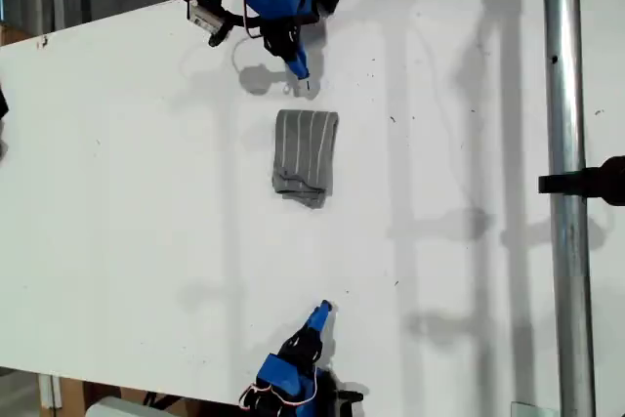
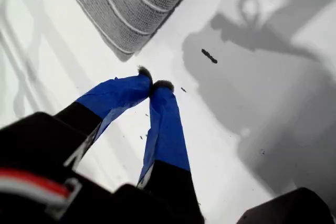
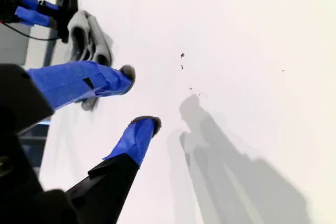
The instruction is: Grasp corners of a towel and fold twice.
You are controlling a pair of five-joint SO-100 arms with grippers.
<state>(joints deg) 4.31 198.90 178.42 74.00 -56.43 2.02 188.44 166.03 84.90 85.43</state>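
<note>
Towel [image 1: 305,155]: one (folded); first end effector [image 2: 154,85] closed, second end effector [image 3: 140,97] apart.

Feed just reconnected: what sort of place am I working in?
Probably a lab or workshop bench: a bare white table, a metal pole at the exterior view's right, and only the folded towel between two arms.

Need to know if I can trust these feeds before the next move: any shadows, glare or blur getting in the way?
Exterior view: even light, soft arm shadows on the table, the towel sharp. First wrist view: dark shadows beside my first gripper, the towel's stripes clear. Second wrist view: the table washes out to bright white, the towel distant and soft beyond my second gripper.
</note>
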